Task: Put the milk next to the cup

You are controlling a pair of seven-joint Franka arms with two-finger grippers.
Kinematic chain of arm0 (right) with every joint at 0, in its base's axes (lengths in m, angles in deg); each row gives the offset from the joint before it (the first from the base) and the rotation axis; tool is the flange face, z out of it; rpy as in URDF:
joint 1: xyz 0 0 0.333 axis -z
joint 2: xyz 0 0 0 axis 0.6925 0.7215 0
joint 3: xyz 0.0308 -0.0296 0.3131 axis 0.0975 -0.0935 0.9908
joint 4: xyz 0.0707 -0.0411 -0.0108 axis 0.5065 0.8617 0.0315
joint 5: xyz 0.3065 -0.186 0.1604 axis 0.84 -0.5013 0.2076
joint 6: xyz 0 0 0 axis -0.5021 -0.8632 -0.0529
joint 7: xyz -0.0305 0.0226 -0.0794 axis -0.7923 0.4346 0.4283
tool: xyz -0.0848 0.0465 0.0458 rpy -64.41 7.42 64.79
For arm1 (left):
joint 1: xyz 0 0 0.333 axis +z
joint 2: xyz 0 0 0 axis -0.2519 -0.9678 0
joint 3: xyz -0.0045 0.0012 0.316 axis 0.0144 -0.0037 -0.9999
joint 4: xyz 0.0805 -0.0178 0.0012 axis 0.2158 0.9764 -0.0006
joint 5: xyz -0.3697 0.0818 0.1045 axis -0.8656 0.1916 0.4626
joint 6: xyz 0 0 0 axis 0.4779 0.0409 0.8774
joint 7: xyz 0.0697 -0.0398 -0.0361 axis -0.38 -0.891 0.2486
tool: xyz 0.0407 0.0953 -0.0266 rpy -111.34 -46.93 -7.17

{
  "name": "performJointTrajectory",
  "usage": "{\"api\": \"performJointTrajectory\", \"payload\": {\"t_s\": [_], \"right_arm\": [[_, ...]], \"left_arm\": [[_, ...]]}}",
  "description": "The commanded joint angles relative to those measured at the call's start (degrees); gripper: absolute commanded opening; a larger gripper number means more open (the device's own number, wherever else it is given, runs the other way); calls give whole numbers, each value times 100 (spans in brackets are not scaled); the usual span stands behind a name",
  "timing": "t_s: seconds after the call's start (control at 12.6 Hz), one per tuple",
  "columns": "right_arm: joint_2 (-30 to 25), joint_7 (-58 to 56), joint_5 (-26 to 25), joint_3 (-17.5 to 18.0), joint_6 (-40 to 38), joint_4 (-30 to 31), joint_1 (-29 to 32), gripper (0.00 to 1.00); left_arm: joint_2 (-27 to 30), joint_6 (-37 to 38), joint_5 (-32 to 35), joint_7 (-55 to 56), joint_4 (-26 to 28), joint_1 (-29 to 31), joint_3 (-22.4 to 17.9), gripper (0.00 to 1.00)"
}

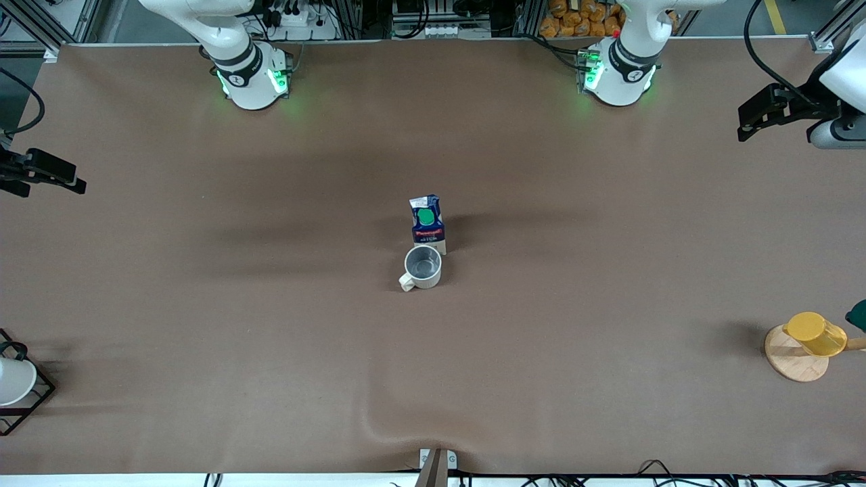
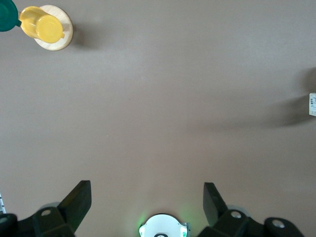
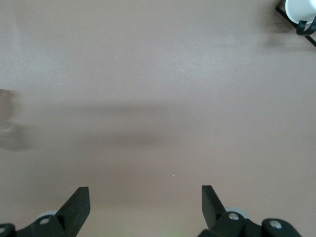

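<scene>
Front view: milk (image 1: 427,223) stands upright at mid-table, green cap facing up toward the camera, red label below it. Cup (image 1: 423,266) sits just beside it, nearer the front camera, mouth up, grey inside, small handle pointing toward the right arm's end and a bit toward the camera. Carton base & mug rim look touching or almost; can't tell which. Left gripper (image 1: 747,122) hangs up high over the left arm's end of the table, black fingers pointing toward table centre. Right gripper (image 1: 74,184) hangs high over the right arm's end. Both well apart from milk & cup, holding nothing. Yellow cup (image 1: 815,333) hangs on a round-based wooden mug stand near the left arm's end, close to the front camera; a dark green thing (image 1: 858,315) is just beside it at the edge. White cup in black wire frame (image 1: 15,381) is at the right arm's end.

Left wrist view: left gripper (image 2: 147,202) jaws wide apart, nothing between, bare brown table (image 2: 163,98) below. Yellow cup (image 2: 42,25) on mug stand shows far off.

Right wrist view: right gripper (image 3: 145,202) jaws wide apart too, empty, over bare table (image 3: 158,89). White cup w/ wire frame (image 3: 300,11) shows in a corner.
</scene>
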State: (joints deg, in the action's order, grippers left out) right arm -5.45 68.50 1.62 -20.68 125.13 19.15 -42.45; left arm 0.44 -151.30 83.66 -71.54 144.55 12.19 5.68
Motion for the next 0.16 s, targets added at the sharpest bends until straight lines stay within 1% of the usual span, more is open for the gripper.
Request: {"api": "performJointTrajectory", "payload": {"t_s": [0.0, 0.08], "right_arm": [[-64, 44, -120, 24, 7, 74, -32, 100], [-64, 44, -120, 24, 16, 74, -23, 100]], "left_arm": [[11, 69, -221, -53, -42, 108, -57, 100], [11, 52, -186, -71, -43, 108, -57, 100]]}}
